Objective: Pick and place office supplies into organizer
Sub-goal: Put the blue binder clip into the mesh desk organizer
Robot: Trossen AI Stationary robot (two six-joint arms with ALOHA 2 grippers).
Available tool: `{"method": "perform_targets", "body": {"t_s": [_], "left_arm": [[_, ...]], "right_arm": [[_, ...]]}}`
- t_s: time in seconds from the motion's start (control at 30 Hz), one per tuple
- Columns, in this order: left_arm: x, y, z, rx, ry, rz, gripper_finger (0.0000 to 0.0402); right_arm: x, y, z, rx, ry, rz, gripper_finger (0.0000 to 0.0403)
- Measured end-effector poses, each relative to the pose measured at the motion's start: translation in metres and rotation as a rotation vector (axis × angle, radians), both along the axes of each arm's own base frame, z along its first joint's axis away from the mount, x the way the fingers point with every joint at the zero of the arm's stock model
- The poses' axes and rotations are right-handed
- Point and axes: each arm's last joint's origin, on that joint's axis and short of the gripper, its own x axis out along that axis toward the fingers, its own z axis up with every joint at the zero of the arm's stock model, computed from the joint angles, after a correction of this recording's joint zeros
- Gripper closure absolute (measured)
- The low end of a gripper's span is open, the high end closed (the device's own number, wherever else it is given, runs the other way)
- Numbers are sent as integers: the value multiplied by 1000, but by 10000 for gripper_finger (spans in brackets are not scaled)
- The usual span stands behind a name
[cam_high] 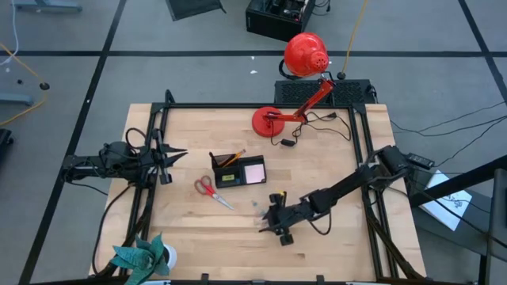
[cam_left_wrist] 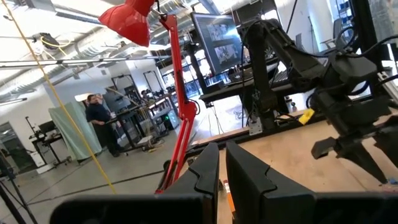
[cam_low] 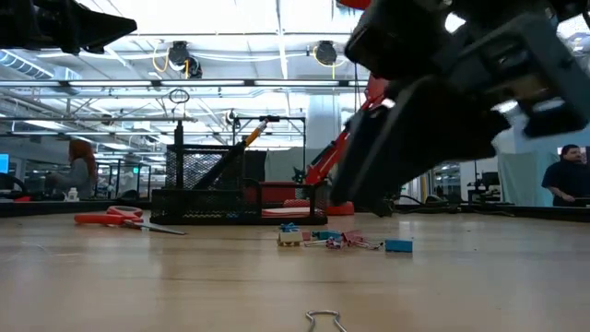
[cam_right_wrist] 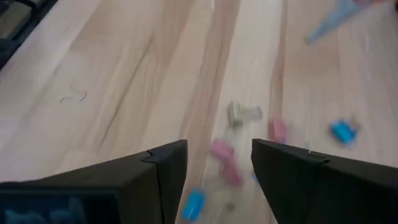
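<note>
The black organizer (cam_high: 226,170) stands mid-table with a pale pink notepad (cam_high: 253,170) and an orange pencil (cam_high: 232,158) in it. Red-handled scissors (cam_high: 208,188) lie flat just near of it. Small blue, pink and yellow clips (cam_right_wrist: 233,146) lie scattered on the wood (cam_low: 336,240). My right gripper (cam_right_wrist: 219,168) hovers open just above these clips with nothing between its fingers; in the high view it (cam_high: 268,215) is to the near right of them. My left gripper (cam_left_wrist: 222,171) waits raised at the table's left (cam_high: 168,162), its fingers together and holding nothing.
A red desk lamp has its base (cam_high: 269,120) at the far middle, its head (cam_high: 305,55) beyond the far edge, and its cable (cam_high: 313,127) beside the base. A teal plant (cam_high: 142,257) stands at the near left corner. A bent wire clip (cam_low: 323,320) lies near the front edge.
</note>
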Motion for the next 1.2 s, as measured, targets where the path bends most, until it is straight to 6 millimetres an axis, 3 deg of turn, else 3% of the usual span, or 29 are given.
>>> {"method": "perform_targets", "body": {"t_s": [0.13, 0.3, 0.9, 1.2], "left_arm": [[0, 0, 0, -1, 0, 0, 366], [0, 0, 0, -2, 0, 0, 366], [0, 0, 0, -1, 2, 0, 366], [0, 0, 0, 0, 3, 0, 366]], "right_arm": [[-14, 3, 7, 29, 102, -61, 231], [-20, 12, 9, 29, 100, -56, 232], [-17, 9, -8, -59, 117, -65, 232], [-17, 11, -7, -3, 136, -49, 232]]}}
